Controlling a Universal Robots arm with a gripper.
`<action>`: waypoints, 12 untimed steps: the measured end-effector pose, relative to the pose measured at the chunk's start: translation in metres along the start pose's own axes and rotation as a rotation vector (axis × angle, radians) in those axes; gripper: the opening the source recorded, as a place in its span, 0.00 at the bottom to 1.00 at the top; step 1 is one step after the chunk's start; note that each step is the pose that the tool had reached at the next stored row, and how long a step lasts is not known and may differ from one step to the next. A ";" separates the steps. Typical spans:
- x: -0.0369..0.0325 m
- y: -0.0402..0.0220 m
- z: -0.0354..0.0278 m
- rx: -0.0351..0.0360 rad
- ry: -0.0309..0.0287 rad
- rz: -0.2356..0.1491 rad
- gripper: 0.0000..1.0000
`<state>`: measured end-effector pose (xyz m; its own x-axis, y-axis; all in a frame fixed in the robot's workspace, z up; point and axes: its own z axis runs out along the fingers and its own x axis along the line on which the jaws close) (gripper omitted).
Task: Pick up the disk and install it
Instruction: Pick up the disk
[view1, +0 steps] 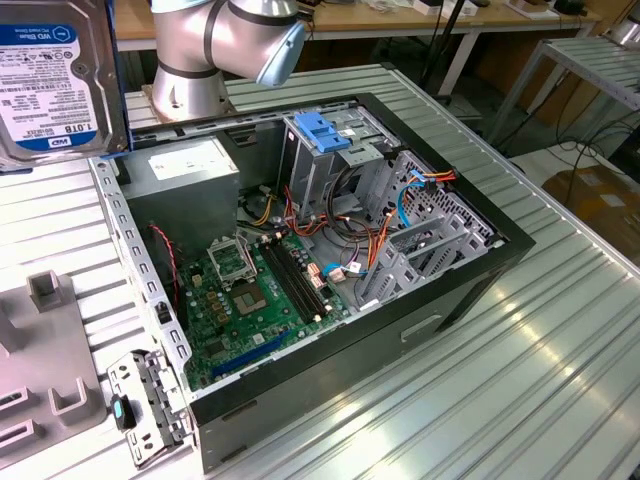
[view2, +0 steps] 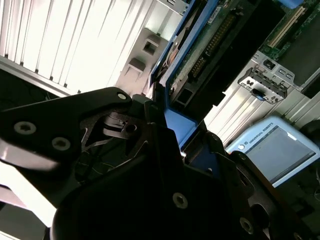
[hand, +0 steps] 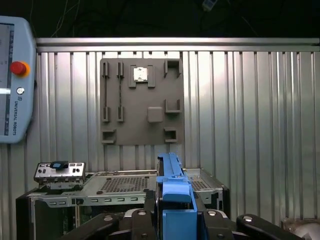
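Your ribbed metal table (view1: 560, 330) carries the open computer case (view1: 480, 270), and most of the risk sits inside that case. The grey drive cage (view1: 305, 180) stands at the far end. If you bring the load down on a slant, I judge a corner could knock its sheet metal or catch the blue-handled bracket (view1: 322, 130) on top of it.

The disk (view1: 45, 80) hangs in the air at the exterior view's upper left, well apart from the case, with its label towards that camera. Orange and blue cables (view1: 420, 185) are draped just beside the cage, and a low pass could snag them.

The gripper (hand: 176, 220) is clenched on the disk and its blue carrier, which is edge-on in the first wrist view. That hold spans the thickness of both, but a bump may still twist the disk in the jaws and it would then meet the bay crooked.
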<state>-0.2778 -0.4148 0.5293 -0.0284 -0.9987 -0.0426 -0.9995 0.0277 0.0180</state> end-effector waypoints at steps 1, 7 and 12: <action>0.0001 -0.0018 0.0000 0.0000 -0.0001 0.000 0.37; 0.0005 -0.0131 0.0000 0.0000 -0.0001 0.000 0.37; 0.0005 -0.0219 -0.0001 0.0000 0.0000 0.000 0.37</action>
<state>-0.2560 -0.4159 0.5291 -0.0284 -0.9987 -0.0426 -0.9995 0.0277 0.0180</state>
